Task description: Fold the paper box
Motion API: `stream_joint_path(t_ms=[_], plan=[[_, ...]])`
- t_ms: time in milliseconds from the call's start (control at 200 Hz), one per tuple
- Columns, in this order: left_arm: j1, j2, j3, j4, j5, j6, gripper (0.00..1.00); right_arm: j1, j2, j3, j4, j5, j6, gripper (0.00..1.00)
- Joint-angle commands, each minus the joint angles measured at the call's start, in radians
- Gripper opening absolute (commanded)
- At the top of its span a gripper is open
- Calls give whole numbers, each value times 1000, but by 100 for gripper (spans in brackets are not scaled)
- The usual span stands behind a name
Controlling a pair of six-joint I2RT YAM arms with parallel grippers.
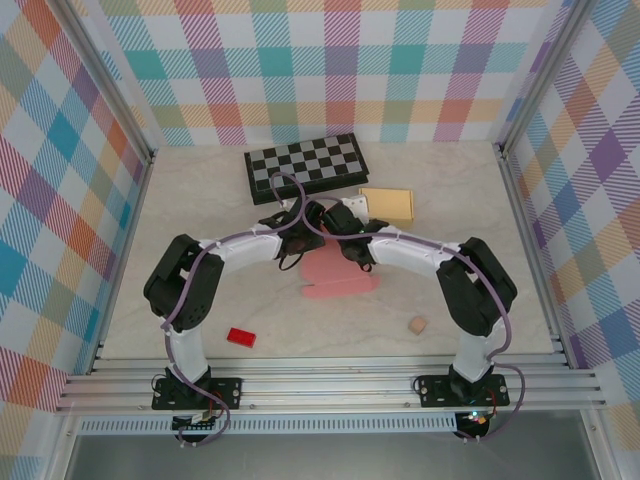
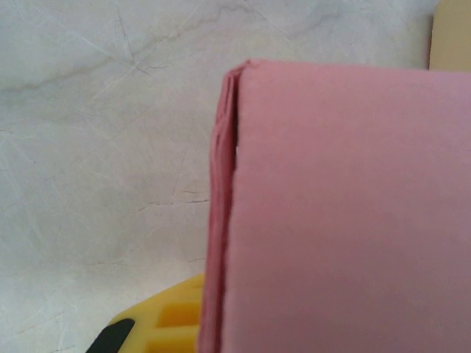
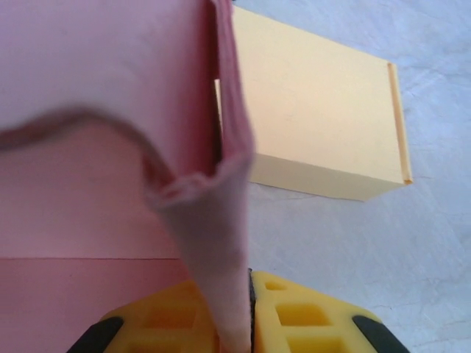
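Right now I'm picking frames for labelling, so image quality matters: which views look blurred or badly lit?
Top external: sharp, evenly lit, soft shadows under the arms. Left wrist: pink paper box too close, soft-edged. Right wrist: its near flap blurred, the tan box behind crisper.

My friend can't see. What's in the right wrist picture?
The right gripper pinches a floppy flap of pink paper, which fills the left side. Behind it, a tan box lies on the pale table.
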Motion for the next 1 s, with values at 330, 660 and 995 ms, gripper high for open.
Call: stream_joint_path(t_ms=[330, 660, 995], plan=[[-13, 0, 1, -67, -28, -89, 0, -18, 81, 100, -154, 63, 200, 21], [-21, 1, 3, -67, -15, -96, 0, -27, 87, 91, -97, 6, 180, 6], [-24, 21, 14, -76, -26, -94, 0, -43, 48, 50, -15, -101, 156, 20]])
